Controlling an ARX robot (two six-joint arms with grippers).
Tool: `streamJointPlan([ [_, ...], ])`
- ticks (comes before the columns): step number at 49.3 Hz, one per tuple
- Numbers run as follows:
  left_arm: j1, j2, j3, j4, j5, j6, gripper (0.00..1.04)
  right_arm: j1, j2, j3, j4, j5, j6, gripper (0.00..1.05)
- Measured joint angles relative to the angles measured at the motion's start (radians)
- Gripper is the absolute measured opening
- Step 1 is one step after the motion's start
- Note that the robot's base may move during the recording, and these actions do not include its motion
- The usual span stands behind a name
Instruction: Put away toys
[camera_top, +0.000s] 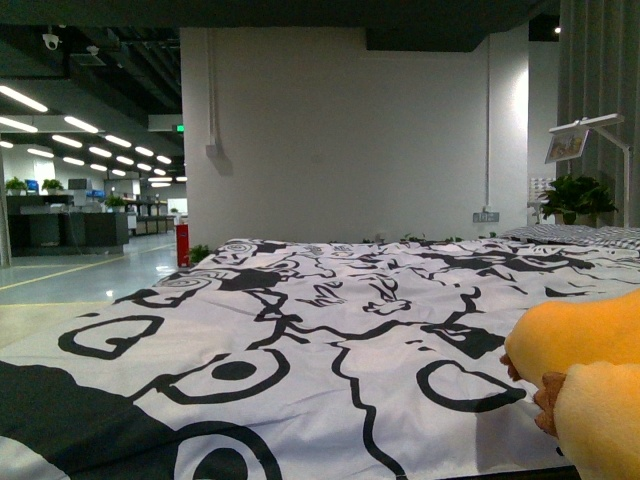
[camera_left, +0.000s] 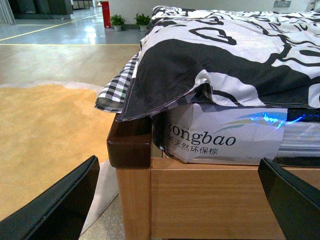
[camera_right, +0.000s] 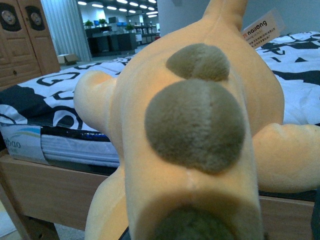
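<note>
An orange-yellow plush toy (camera_right: 200, 130) with brown round patches fills the right wrist view, held above the bed's edge. My right gripper (camera_right: 180, 232) is shut on the plush toy; its fingers are hidden behind the plush. In the front view the plush toy (camera_top: 585, 370) shows at the lower right, over the black-and-white duvet (camera_top: 300, 340). My left gripper (camera_left: 180, 205) is open, its two black fingers (camera_left: 55, 210) either side of the wooden bed frame (camera_left: 200, 200), with nothing between them.
The bed has a mattress in printed plastic wrap (camera_left: 225, 135) and a checked sheet corner (camera_left: 117, 87). A wooden wardrobe (camera_right: 22, 40) stands beside the bed. A lamp (camera_top: 590, 130) and a plant (camera_top: 575, 200) are at the far right. Orange carpet (camera_left: 45, 135) covers part of the floor.
</note>
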Motion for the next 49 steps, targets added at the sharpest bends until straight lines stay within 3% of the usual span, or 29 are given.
streamJointPlan([
  [49,0.0,0.0,0.0,0.0,-0.002,0.0,0.98,0.003,-0.002,0.0,-0.001,0.003,0.0,0.07],
])
